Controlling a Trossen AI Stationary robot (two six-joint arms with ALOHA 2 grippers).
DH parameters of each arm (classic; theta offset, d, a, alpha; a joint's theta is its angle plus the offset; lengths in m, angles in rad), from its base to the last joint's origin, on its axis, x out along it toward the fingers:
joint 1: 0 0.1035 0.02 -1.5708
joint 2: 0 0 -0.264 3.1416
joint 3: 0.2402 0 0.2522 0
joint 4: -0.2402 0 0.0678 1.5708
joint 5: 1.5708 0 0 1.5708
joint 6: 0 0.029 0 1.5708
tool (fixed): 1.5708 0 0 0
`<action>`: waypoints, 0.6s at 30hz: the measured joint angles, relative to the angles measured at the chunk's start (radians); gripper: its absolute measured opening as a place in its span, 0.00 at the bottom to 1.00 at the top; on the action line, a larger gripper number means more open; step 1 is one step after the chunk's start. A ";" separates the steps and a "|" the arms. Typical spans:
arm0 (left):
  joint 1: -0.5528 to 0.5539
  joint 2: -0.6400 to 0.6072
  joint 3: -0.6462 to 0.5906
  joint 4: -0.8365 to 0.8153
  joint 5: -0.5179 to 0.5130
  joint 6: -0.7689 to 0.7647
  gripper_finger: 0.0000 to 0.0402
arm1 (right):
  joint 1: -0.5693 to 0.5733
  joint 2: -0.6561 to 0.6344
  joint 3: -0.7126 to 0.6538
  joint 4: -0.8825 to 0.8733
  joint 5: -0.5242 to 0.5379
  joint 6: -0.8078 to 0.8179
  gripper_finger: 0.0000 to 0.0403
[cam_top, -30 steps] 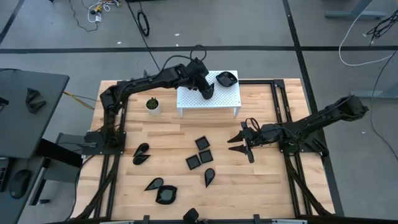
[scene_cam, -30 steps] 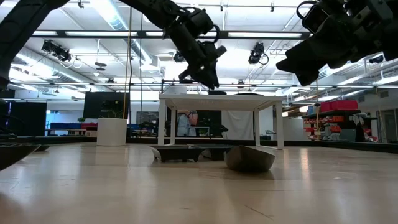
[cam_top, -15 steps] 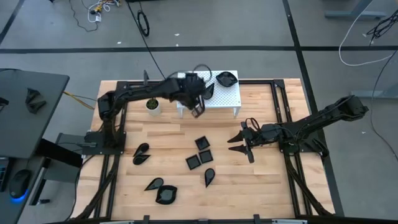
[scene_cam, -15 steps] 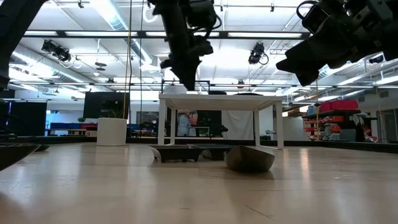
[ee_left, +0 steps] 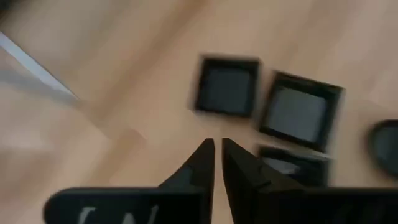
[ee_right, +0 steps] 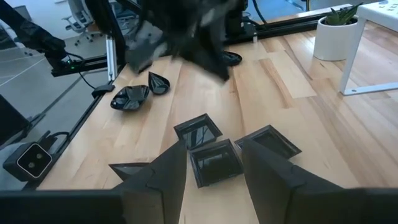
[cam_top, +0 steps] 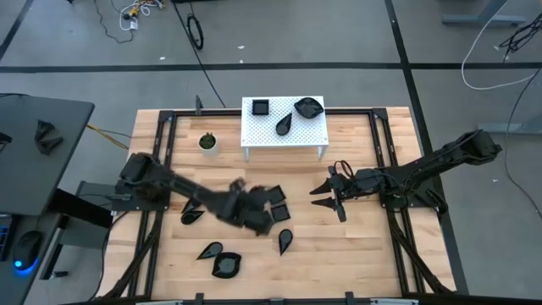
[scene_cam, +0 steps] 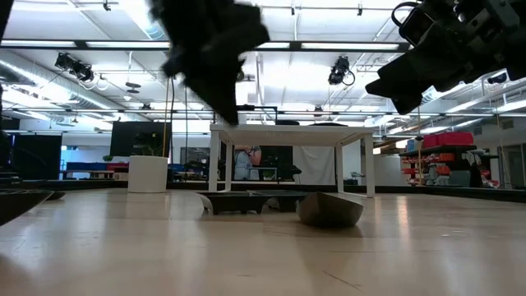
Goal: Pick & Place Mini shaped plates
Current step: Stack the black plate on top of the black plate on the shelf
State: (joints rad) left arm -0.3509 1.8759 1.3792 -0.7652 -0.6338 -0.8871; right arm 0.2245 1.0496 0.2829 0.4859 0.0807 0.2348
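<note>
While our left gripper hangs blurred over the square plates at mid-table, its fingers stand almost together with only a thin gap and nothing between them. Our right gripper waits to the right with its fingers spread, empty. Three plates rest on the white stand at the far side; more plates lie toward the near left.

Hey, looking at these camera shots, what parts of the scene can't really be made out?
- Left gripper, high view: motion blur smears it over the square plates; the plates under it are hidden.
- Left gripper, low view: a dark blur, its shape lost.
- Plates on the white stand, low view: seen edge-on, shapes unreadable.
</note>
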 joint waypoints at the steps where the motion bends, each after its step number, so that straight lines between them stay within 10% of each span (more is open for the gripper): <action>1: -0.013 0.000 -0.050 0.070 0.004 -0.061 0.11 | 0.000 0.000 0.000 0.002 0.000 0.000 0.39; 11: 0.075 0.001 -0.451 0.830 0.044 -0.256 0.40 | 0.000 0.000 0.000 0.051 0.005 -0.011 0.39; 18: 0.169 0.015 -0.469 0.929 0.185 -0.231 0.44 | 0.000 0.000 0.000 0.052 0.018 -0.011 0.39</action>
State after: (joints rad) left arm -0.1817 1.8908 0.9098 0.1635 -0.4492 -1.1177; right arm 0.2245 1.0496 0.2829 0.5378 0.0986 0.2234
